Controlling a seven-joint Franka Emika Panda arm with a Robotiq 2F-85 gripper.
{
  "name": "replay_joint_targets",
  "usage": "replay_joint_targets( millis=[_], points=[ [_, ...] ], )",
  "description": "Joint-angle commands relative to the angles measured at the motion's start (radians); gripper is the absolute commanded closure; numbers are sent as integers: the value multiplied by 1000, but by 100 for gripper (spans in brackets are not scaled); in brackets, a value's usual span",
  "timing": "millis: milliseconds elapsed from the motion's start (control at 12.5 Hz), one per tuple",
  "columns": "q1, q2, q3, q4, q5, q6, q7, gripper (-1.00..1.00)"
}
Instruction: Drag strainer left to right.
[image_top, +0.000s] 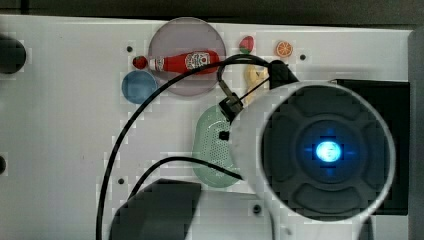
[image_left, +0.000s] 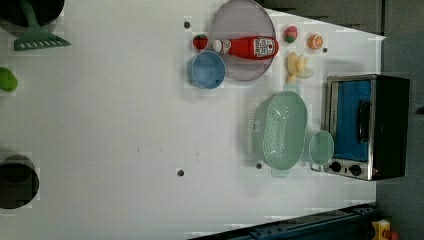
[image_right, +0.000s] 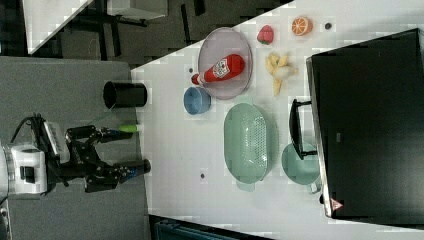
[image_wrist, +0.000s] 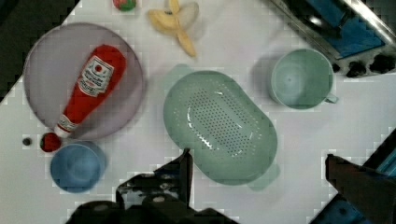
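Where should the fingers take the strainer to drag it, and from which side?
Grip the strainer's long rim from above, one finger inside and one outside. It lies open side up, and its thin raised wall fits between the open fingers. I judge the small end tabs harder to hold.

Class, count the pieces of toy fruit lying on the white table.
4: strawberry beside the ketchup cap, a second strawberry right of the plate in the left view, orange slice, banana. Others may be hidden.

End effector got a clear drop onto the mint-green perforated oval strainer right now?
Probably yes. The end effector is open and away from the mint-green oval plastic strainer, whose basin is empty. The teal cup crowds one side, near the toaster oven.
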Motion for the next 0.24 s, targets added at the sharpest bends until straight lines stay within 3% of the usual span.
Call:
replay_joint_targets(
  millis=[80, 240],
  points=[
    [-8, 37, 1, -8, 20, -36, -58, -100],
    [-8, 43, 1, -9, 20, -36, -58, -100]
  ],
)
